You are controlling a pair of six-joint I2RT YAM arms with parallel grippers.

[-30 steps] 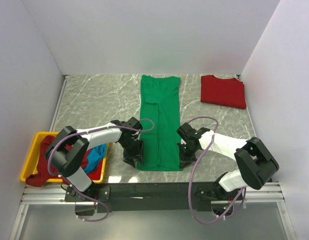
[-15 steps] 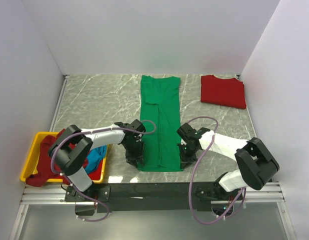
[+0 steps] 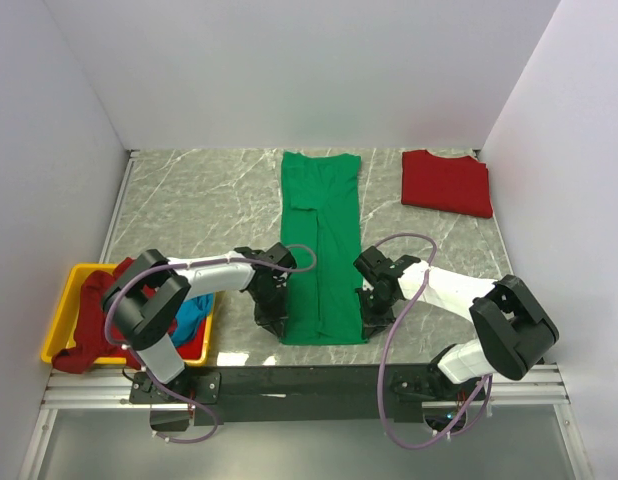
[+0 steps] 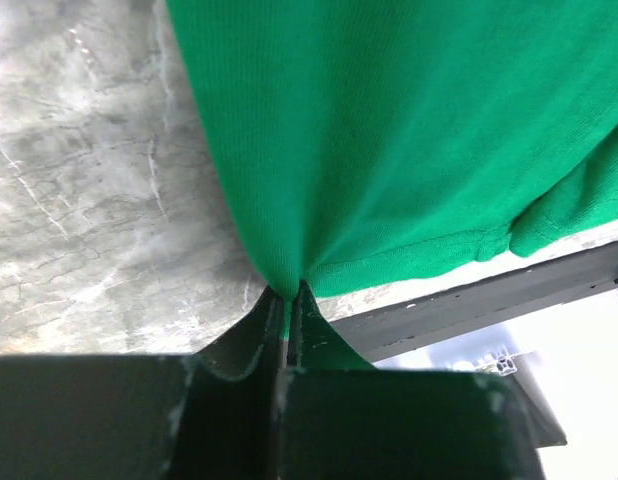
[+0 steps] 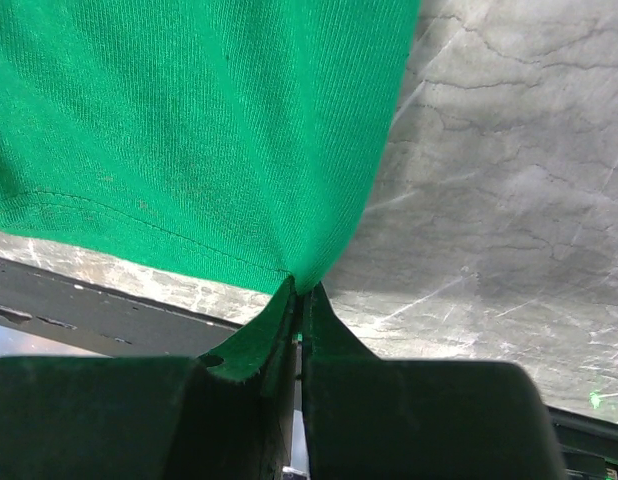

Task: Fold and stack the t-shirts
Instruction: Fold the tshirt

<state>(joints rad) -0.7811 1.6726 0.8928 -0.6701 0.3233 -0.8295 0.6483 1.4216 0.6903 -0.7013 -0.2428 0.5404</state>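
The green t-shirt [image 3: 321, 240] lies stretched long on the middle of the table. The left gripper [image 4: 287, 305] pinches its corner at 7 o'clock, and the right gripper [image 5: 299, 298] pinches its corner at 5 o'clock. The red t-shirt [image 3: 447, 182] lies at 2 o'clock.

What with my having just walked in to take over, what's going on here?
Two robot arms are folding a green t-shirt, which lies as a long narrow strip down the middle of the table. The left claw is shut on its near left corner and the right claw on its near right corner. A red t-shirt lies folded at the far right. Dark red and blue shirts wait crumpled in the yellow bin on the left.
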